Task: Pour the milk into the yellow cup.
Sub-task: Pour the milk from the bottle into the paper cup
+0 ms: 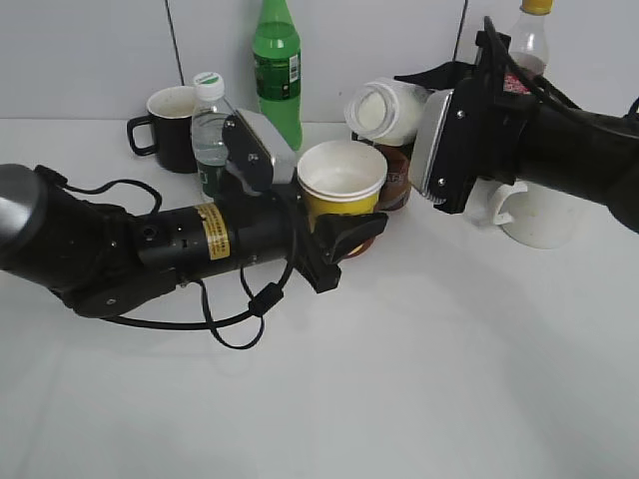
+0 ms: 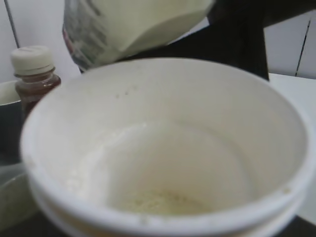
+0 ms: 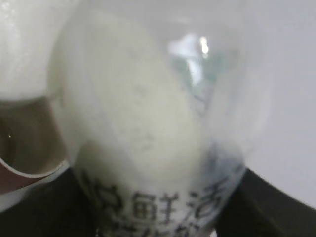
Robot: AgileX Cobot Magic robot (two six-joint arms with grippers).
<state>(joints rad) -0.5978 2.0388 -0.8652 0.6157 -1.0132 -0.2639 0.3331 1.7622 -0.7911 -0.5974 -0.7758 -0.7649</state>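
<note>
Nearest the exterior camera, the left gripper (image 1: pixel 344 242) has its jaws closed around the yellow cup (image 1: pixel 341 190), held off the table (image 1: pixel 399 379). A thin film of milk shows at the cup's bottom in the left wrist view.

Just behind and right, the right gripper (image 1: pixel 431 140) clamps the milk bottle (image 1: pixel 387 110), tipped near horizontal, mouth toward the cup rim. Judgement: the mouth should sit over the cup's centre, tilt increased slowly, cup kept level.

Behind, count: one red-brown mug (image 1: pixel 396 178) beside the cup, one black mug (image 1: pixel 170 125), one white mug (image 1: pixel 534 215), one water bottle (image 1: pixel 211 130), one green bottle (image 1: pixel 277 70), one coffee bottle (image 2: pixel 33 74).
</note>
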